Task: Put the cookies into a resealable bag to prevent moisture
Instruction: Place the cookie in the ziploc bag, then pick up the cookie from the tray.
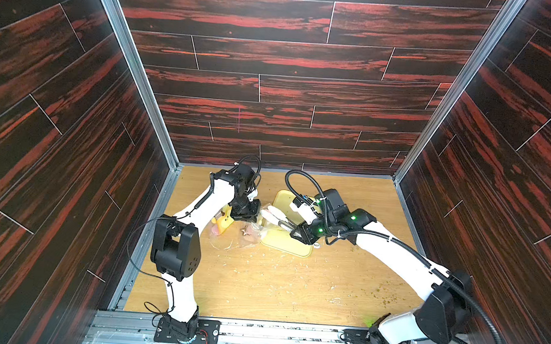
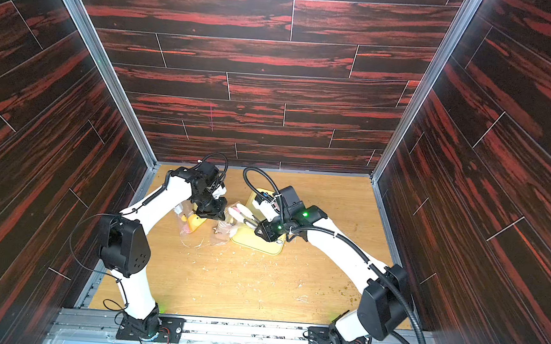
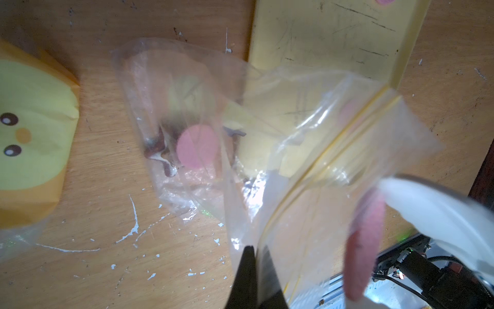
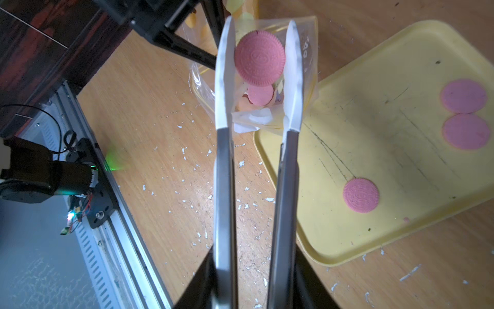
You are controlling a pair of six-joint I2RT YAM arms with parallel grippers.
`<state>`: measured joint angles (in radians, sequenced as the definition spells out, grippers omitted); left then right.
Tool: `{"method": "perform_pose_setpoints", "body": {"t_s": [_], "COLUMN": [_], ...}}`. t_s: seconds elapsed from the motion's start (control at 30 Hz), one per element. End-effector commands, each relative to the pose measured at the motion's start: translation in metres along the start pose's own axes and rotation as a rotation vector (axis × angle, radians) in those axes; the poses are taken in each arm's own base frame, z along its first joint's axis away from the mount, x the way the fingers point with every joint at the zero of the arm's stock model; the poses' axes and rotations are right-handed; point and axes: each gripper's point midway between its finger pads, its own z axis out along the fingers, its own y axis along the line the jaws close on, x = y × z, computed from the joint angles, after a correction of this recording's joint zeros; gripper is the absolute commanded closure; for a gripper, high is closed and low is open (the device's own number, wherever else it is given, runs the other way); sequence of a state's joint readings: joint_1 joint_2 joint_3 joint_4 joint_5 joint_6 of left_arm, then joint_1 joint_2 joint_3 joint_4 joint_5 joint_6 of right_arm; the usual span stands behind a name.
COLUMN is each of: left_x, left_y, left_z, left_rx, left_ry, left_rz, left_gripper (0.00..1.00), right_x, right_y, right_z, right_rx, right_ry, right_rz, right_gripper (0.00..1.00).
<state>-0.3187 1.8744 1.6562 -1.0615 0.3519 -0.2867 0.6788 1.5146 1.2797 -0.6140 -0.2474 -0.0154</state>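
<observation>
Pink cookie (image 4: 259,57) sits between the white tips of the tongs (image 4: 224,174), right over the mouth of the resealable bag (image 4: 307,53). It looks to touch both tips and is not dropped yet. Right hand (image 1: 298,234) is clamped on the tongs' handles. Left hand (image 3: 256,275) is clenched on the bag's top edge near the zip strip, holding the mouth up and open.

Progress, my read: about halfway.
- In the bag: one pink disc (image 3: 197,148), the brown star cookie (image 3: 160,152), and what look like pale yellow pieces (image 3: 238,115). I can't count anything hidden under them.
- Left in view on the yellow tray (image 4: 401,171): a touching pair (image 4: 465,115) and a single (image 4: 361,195). That means three more trips after this drop, then the zip needs pressing shut.

The bag overlaps the tray's edge. A chick-faced yellow packet (image 3: 29,128) lies beside the bag on the crumb-littered worktop (image 4: 160,133), not involved.
</observation>
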Motion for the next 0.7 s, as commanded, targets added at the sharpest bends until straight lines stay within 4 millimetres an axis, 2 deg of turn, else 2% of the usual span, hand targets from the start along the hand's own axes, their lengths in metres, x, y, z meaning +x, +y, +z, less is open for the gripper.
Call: {"method": "perform_pose_setpoints", "body": {"t_s": [0.0,0.13,0.2,0.3,0.43,0.53,0.67], "left_x": [-0.003,-0.004,-0.004,-0.002,-0.002,-0.002,-0.003], "left_y": [-0.002,-0.002,-0.002,-0.002,-0.004,-0.008,-0.01], "left_z": [-0.009,-0.01,-0.01,-0.011,-0.015,-0.02,-0.027], "left_rx": [0.002,0.002,0.003,0.002,0.014,0.023,0.025], "left_ry": [-0.014,-0.015,-0.017,-0.017,-0.023,-0.036,-0.052], "left_rz": [0.014,0.014,0.015,0.015,0.019,0.022,0.028], "left_gripper": [1.0,1.0,1.0,1.0,1.0,1.0,1.0], "right_x": [-0.007,-0.01,-0.009,0.003,0.038,0.053,0.053], "right_y": [0.007,0.005,-0.005,-0.04,-0.106,-0.135,-0.163], "right_z": [-0.001,-0.015,-0.026,-0.042,-0.047,-0.038,-0.021], "right_rx": [-0.035,-0.002,0.032,0.12,0.333,0.429,0.498], "right_ry": [-0.021,-0.055,-0.073,-0.087,0.015,0.1,0.162], "right_rz": [-0.023,-0.032,-0.016,0.075,0.203,0.212,0.202], "right_gripper": [0.53,0.49,0.49,0.49,0.5,0.5,0.5]}}
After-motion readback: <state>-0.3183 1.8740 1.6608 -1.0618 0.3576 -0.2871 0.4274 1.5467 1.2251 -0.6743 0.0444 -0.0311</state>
